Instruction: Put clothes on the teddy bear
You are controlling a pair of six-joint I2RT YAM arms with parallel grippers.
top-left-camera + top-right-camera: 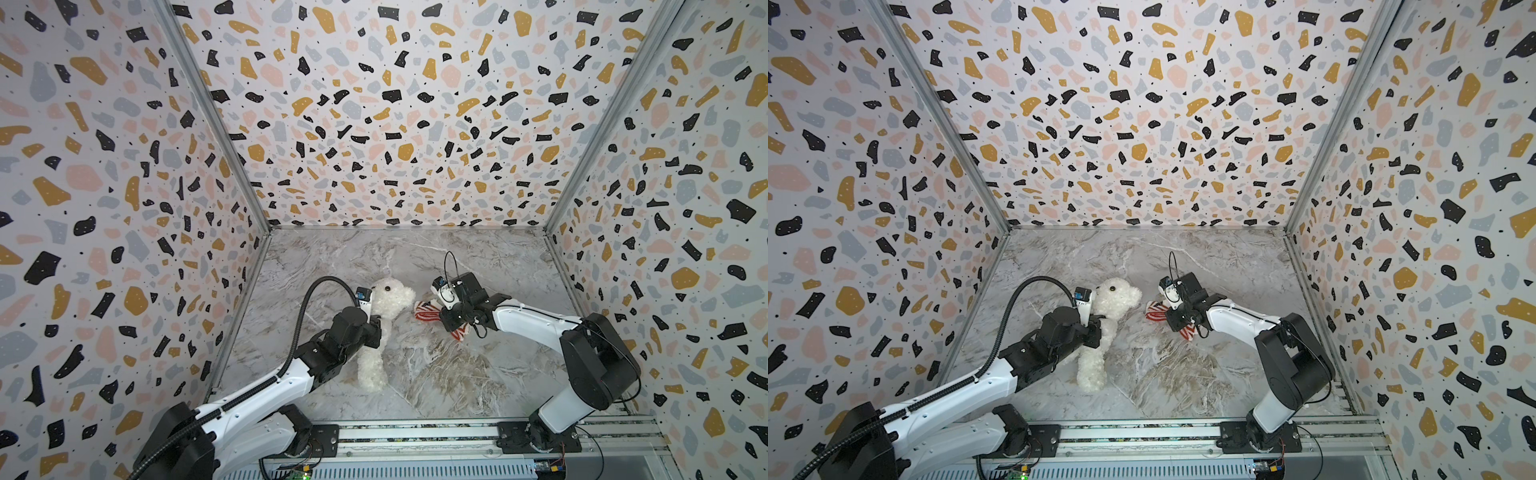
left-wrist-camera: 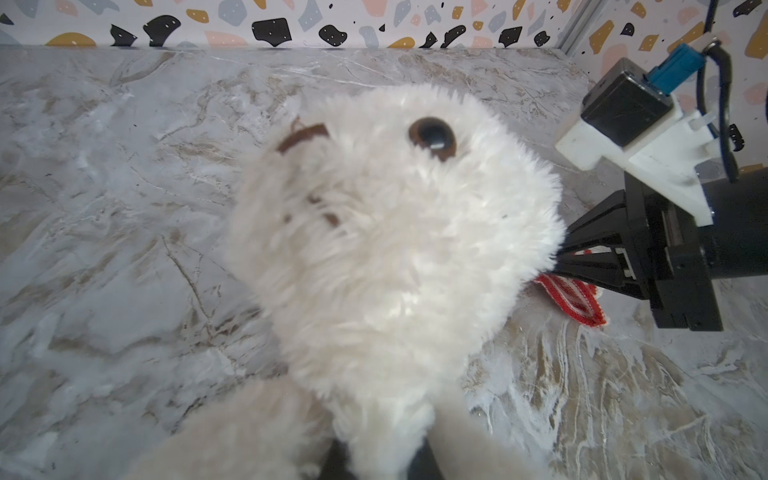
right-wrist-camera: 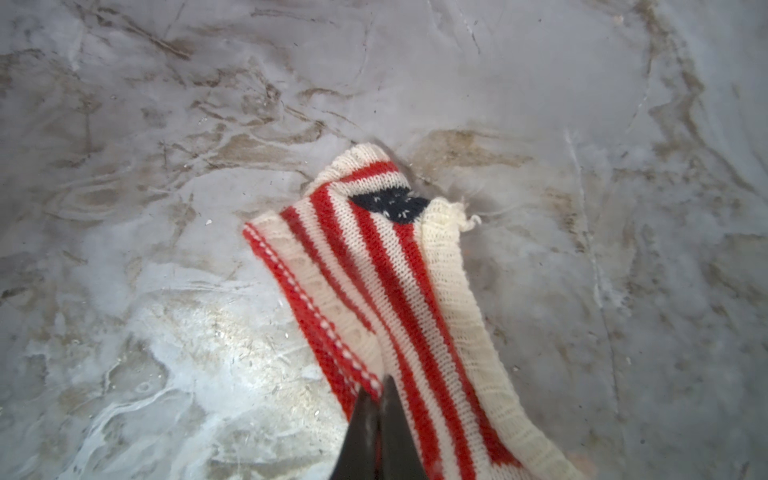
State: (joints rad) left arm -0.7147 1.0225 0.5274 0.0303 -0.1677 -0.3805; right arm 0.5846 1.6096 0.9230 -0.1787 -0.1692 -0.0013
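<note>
Top views — the teddy bear (image 1: 390, 299) (image 1: 1115, 297) is left of the marble table's (image 1: 457, 374) centre, head toward 12 o'clock, legs toward 6. The left gripper (image 1: 379, 328) comes at its chest from 9 o'clock. The striped knit sweater (image 1: 426, 309) (image 1: 1156, 309) is at 3 o'clock of the head, just beside it, under the right gripper (image 1: 446, 324).

Left wrist: white fur fills the gap between the dark fingers (image 2: 422, 465) — clamped on the bear.

Right wrist: the gripper's tips are pinched together on the sweater's (image 3: 395, 270) red hem.
</note>
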